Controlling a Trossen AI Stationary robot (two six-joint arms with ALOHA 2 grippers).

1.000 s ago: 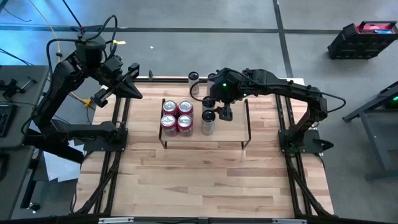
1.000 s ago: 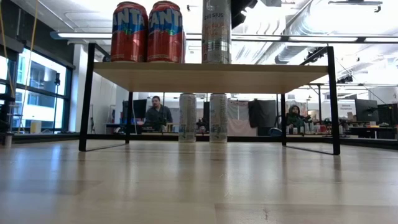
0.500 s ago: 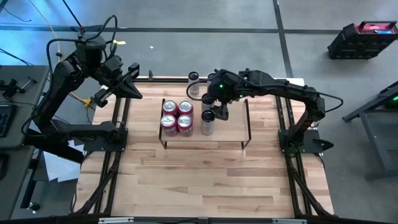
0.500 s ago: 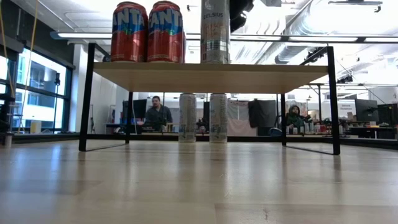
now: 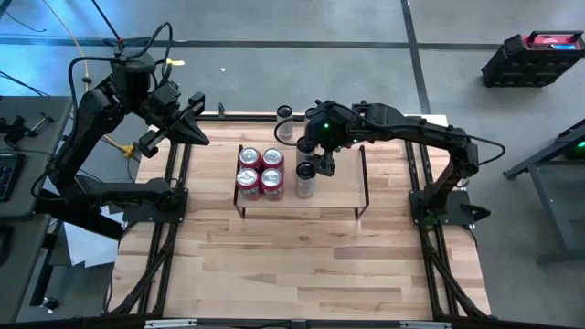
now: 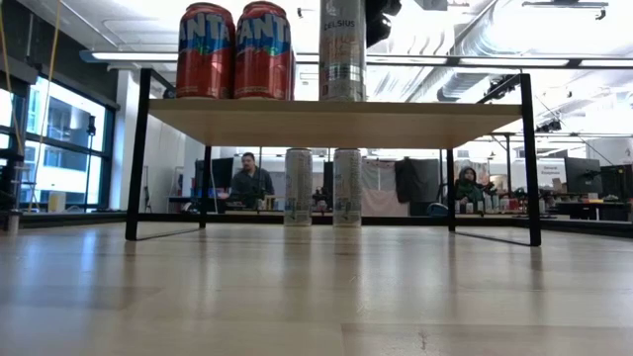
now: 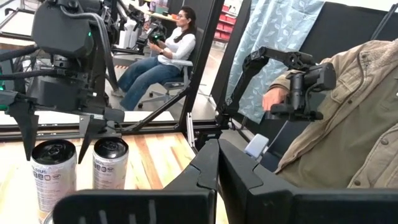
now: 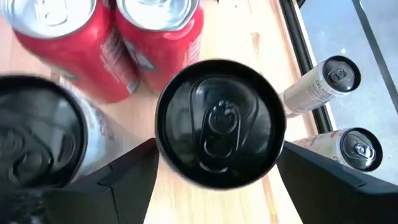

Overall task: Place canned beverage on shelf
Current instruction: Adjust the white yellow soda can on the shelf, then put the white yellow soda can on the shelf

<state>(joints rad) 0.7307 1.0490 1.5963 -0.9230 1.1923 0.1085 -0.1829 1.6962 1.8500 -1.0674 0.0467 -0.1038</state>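
**Step in hand.** The tall silver beverage can with a black lid (image 8: 221,130) stands upright on the low light-wood shelf on a thin black wire frame (image 5: 338,196). It is close beside a second silver, black-lidded can (image 5: 304,187) and near four red soda cans (image 5: 260,169) grouped at the shelf's left end. The right gripper (image 5: 315,167) hangs over the can with its pincer around it. Its dark fingers (image 8: 134,171) flank the lid on either side, and both touch the can. In the low view the gripper sits level with the can's upper part, and the can's top is out of frame. Judgement: the can is still held and being set in place, so release is yet to come.

**Next move.** Once the can is released, a straight lift is called for, since any sideways drift could tip the can into its neighbours. Two more silver cans (image 6: 299,188) stand on the tabletop behind the shelf (presumably next for collection).

**Left arm.** The left gripper (image 5: 196,128) waits at the table's left rear edge, its pincer closed and holding nothing.

**Surface and room.** The pale butcher-block tabletop with black rails (image 5: 302,265) is level. Beyond it are a grey floor, bright ceiling lights, seated people (image 6: 249,183) at desks and a person in a tan jacket (image 7: 348,124).
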